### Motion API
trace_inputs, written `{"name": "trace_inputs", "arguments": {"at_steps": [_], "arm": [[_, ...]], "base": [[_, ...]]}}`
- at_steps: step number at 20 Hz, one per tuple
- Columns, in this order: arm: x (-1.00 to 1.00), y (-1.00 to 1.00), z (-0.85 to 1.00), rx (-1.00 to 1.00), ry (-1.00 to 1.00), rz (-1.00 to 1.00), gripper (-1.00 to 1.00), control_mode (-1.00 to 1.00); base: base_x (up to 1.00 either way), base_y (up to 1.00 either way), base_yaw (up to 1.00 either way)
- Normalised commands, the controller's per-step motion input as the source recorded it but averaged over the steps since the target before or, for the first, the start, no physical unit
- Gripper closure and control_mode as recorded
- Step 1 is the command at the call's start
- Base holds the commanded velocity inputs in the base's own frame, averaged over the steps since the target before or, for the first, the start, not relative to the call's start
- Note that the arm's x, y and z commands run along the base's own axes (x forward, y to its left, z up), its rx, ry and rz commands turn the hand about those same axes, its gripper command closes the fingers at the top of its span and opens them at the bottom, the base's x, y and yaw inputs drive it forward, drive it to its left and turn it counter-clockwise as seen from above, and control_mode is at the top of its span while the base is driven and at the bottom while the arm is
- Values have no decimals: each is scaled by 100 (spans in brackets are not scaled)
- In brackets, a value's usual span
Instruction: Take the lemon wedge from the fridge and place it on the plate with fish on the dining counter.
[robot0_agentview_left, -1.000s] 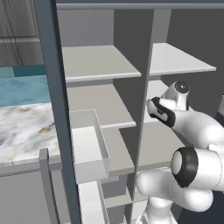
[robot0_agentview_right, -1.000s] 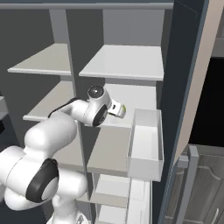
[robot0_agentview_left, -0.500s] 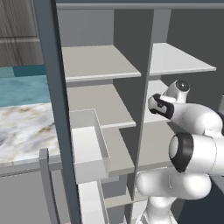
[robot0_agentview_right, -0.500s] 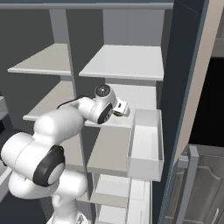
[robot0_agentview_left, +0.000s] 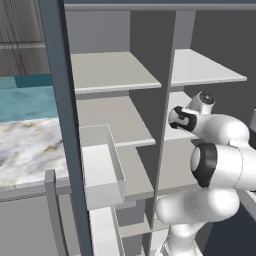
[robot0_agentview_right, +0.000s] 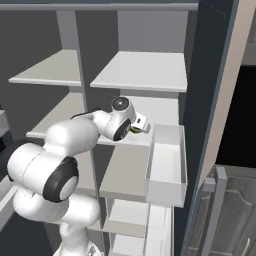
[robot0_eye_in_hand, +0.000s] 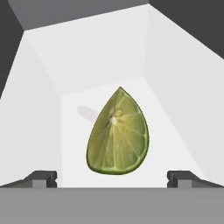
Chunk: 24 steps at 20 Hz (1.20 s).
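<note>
The lemon wedge (robot0_eye_in_hand: 117, 135) is yellow-green with a pointed tip and lies on a pale shelf of the fridge (robot0_agentview_right: 145, 70), away from the back corners. My gripper (robot0_eye_in_hand: 113, 179) is open. Its fingertips (robot0_eye_in_hand: 41, 178) stand wide to either side of the wedge's near end and do not touch it. From the right base view, the gripper (robot0_agentview_right: 141, 124) reaches over the middle right shelf, and a speck of the lemon wedge (robot0_agentview_right: 134, 130) shows under it. The dining counter (robot0_agentview_left: 30, 145) lies left of the fridge (robot0_agentview_left: 115, 75). The plate is out of view.
Both fridge doors stand open, each with a pale door bin (robot0_agentview_left: 100, 165) (robot0_agentview_right: 167, 165) jutting toward the shelves beside the arm. A vertical divider (robot0_agentview_left: 165, 125) splits the shelves. Grey wood-grain cupboards (robot0_agentview_left: 20, 30) hang behind the marble slab.
The hand has pushed a little further in over the shelf, and the elbow has folded closer to the fridge. The jaws have stayed open.
</note>
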Motion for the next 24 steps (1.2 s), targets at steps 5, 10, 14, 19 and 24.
{"name": "trace_inputs", "arguments": {"at_steps": [5,10,14,19,24], "arm": [[9,0,-24,0,0,0,-100,-100],[4,0,-22,0,0,0,-100,-100],[13,0,-16,0,0,0,-100,-100],[26,0,-13,0,0,0,-100,-100],[38,0,-16,0,0,0,-100,-100]], "base": [[0,0,0],[0,0,0],[0,0,0],[0,0,0],[0,0,0]]}}
